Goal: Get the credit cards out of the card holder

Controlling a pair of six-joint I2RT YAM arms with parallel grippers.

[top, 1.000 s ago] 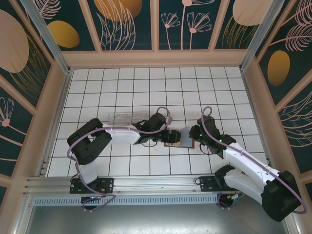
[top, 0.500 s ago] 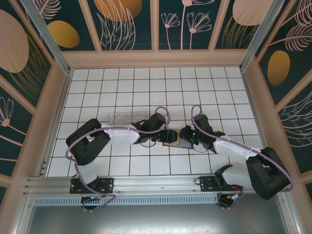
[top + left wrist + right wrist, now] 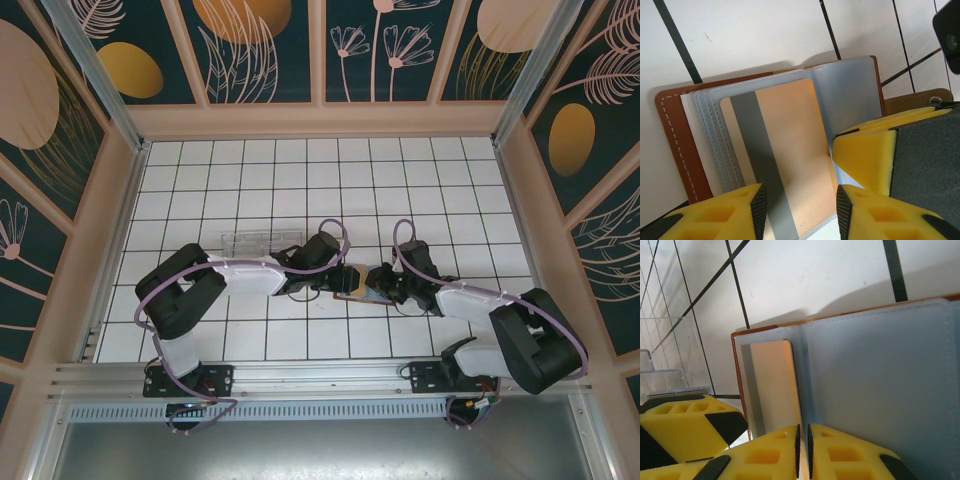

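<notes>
Card holder [image 3: 357,288] is lying open on the tiled counter [image 3: 250,180], between the two arms and just nearer than the clear plastic box [image 3: 262,240]. Its brown cover is underneath, with frosted sleeves fanning above it.

Right hand [image 3: 802,450] is sitting at the holder's right side. Its fingers are pressing almost together, and the orange edge of a tan card is running into the slit between them. I am reading this as getting ready to close on that card.

Left hand [image 3: 799,212] is standing partly spread. Its fingers are straddling the near end of the same tan card [image 3: 790,145] with a grey stripe, lying at the top sleeve. No firm contact is showing.

Step in hand, as I judge it: getting a grip on the first card. The next move is calling for the right fingers to settle on the card alone, not the sleeve. Then comes a pull straight along the pocket; a skewed pull is risking dragging the whole holder.
</notes>
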